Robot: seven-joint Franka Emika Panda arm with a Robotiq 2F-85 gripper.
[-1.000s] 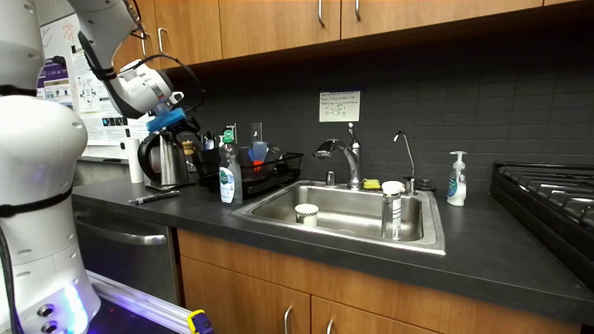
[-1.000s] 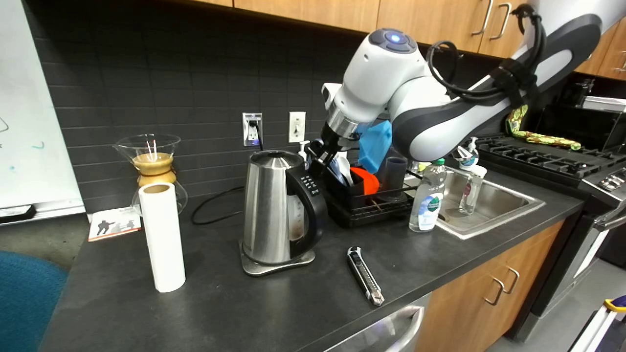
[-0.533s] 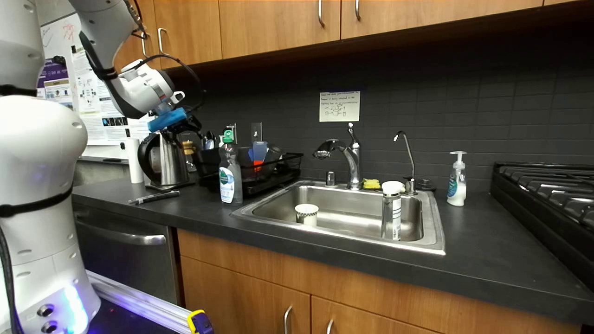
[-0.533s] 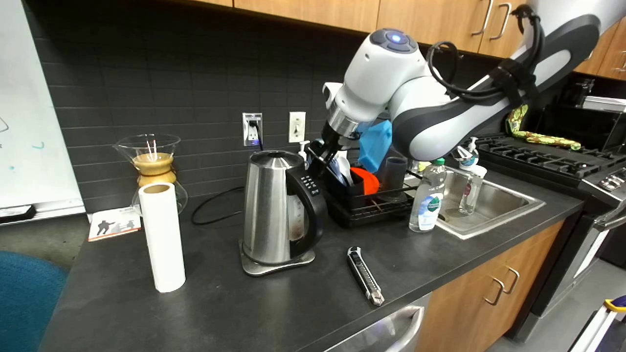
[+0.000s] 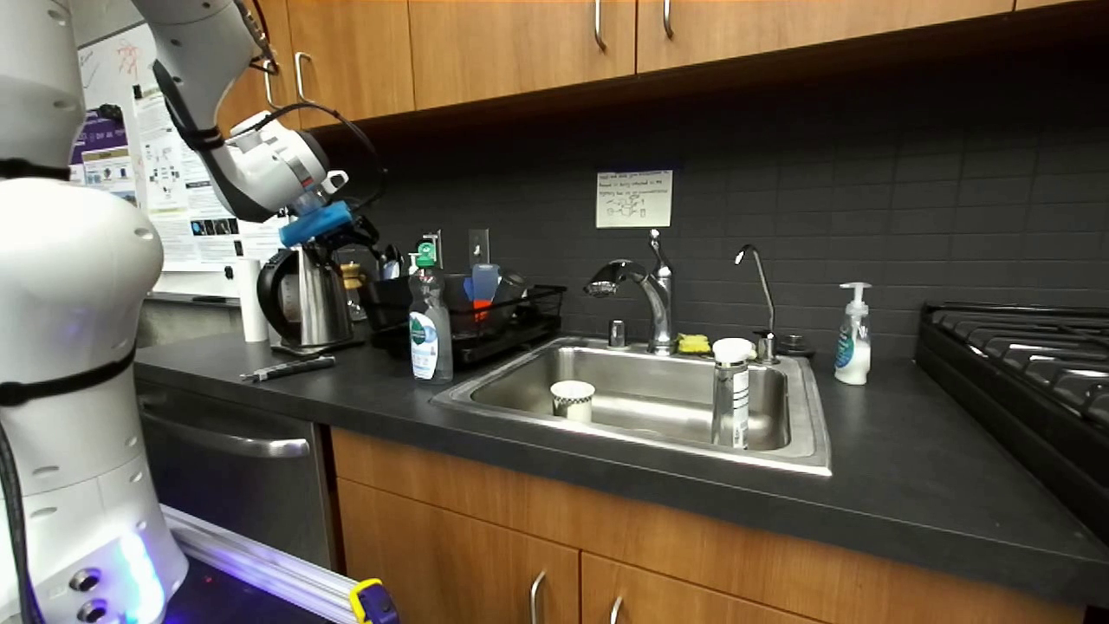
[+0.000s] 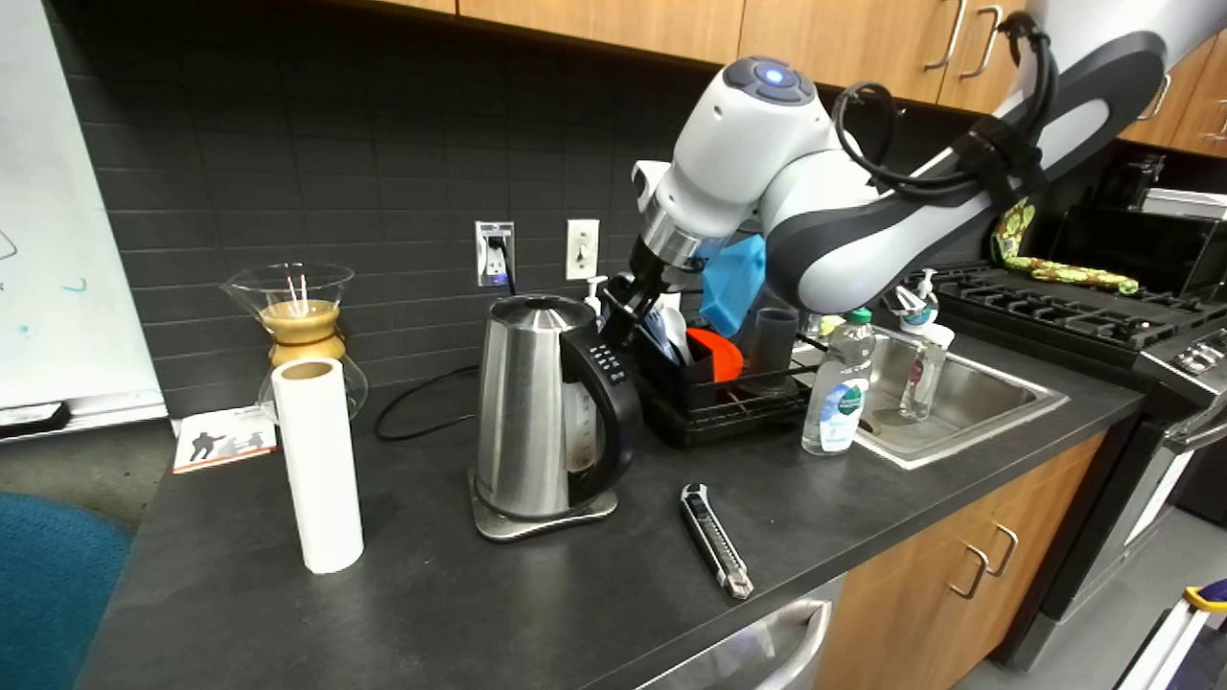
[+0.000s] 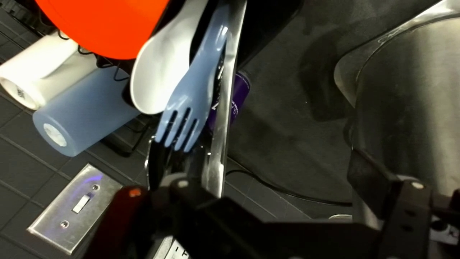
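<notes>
Evidently, no grasp is made yet: the wide-spread, empty fingers (image 7: 406, 205) hang near the kettle (image 6: 522, 412) on its base (image 6: 500, 528) and the fork (image 7: 196, 86) in the rack (image 6: 700, 424), right of the kettle.

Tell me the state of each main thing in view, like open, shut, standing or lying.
Gripper: open, nothing held
Kettle: upright on its base, lid down
Blue fork: tines up
Utility knife: lying flat; blade unclear
Dish soap bottle: upright, capped
White-capped bottle: upright in the sink
White roll: standing on end
Pump bottle: upright
Faucet: no water showing
Wall outlet: plug inserted
Light switch: position unclear
Upper cabinets: shut
Lower cabinets: shut
</notes>
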